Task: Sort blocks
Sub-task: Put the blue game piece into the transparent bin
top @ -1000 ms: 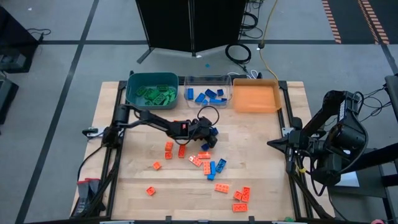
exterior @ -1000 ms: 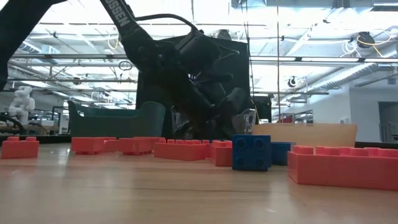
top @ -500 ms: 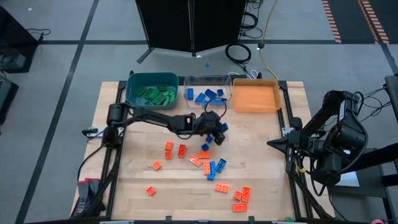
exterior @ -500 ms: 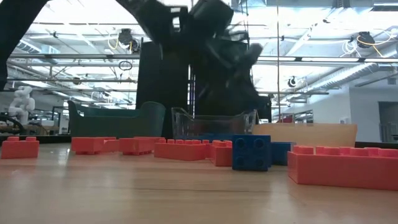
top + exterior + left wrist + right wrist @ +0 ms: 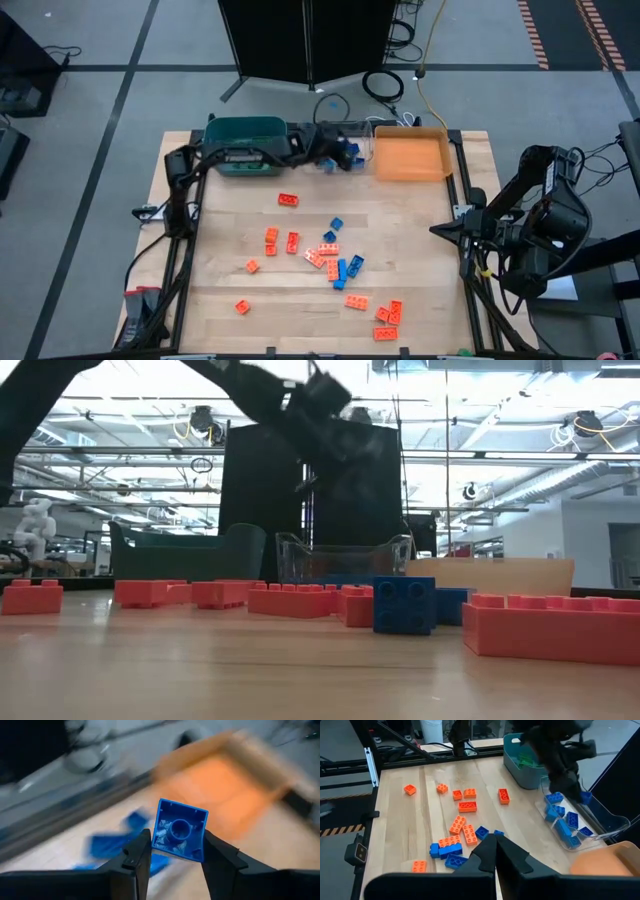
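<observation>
Your left hand (image 5: 172, 851) grips a small blue studded plastic brick (image 5: 179, 830) between its fingers, hollow underside facing the wrist camera, and hangs over the clear plastic bin (image 5: 334, 143) at the far edge of the wooden bench (image 5: 220, 260). Your right hand (image 5: 496, 851) is closed on nothing, parked beside the bench's right edge.

The risk now is a misplaced drop. The clear bin sits tight between the teal plastic bin (image 5: 243, 129) and the orange plastic tray (image 5: 411, 156), and the brick appears close to the orange side, so letting go early could send it into the wrong container or bounce it off a rim. The grip also looks to be on the brick's edges only, so a quick swing might twist it loose.

The teal bin holds green bricks (image 5: 524, 762), the clear bin several blue bricks (image 5: 566, 825), and the orange tray looks empty. Orange-red bricks (image 5: 292, 241) and a few blue ones (image 5: 343, 269) lie scattered on the bench.
</observation>
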Available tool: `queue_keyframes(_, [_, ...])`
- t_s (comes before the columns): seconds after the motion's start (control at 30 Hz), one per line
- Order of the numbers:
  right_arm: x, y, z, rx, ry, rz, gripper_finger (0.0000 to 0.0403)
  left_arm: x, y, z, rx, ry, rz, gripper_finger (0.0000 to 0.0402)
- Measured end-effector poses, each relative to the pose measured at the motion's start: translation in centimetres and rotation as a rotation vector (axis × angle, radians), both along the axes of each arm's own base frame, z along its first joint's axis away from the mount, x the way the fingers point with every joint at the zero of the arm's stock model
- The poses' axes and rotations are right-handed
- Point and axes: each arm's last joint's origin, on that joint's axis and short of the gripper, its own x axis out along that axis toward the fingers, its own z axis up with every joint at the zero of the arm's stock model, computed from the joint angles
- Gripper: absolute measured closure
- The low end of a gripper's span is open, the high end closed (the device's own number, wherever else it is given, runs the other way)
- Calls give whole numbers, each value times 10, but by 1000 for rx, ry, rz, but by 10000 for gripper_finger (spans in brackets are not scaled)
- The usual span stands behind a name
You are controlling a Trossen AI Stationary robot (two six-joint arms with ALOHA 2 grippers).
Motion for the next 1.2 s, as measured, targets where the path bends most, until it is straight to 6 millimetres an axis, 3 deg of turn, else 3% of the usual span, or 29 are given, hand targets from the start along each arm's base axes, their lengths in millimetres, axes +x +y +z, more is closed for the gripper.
queue_keyframes(0.17, [1,2,-1,-4,6,1,402,-22,29,-14,-80,139,63,263])
queue_keyframes(0.4, [2,4,-2,-18,10,2,402,-39,48,-22,-138,226,105,257])
queue_keyframes(0.6, [2,4,-2,-17,10,1,402,-41,51,-22,-121,246,68,227])
queue_keyframes(1.2, [2,3,-2,-18,10,0,402,-39,48,-22,-34,311,-137,219])
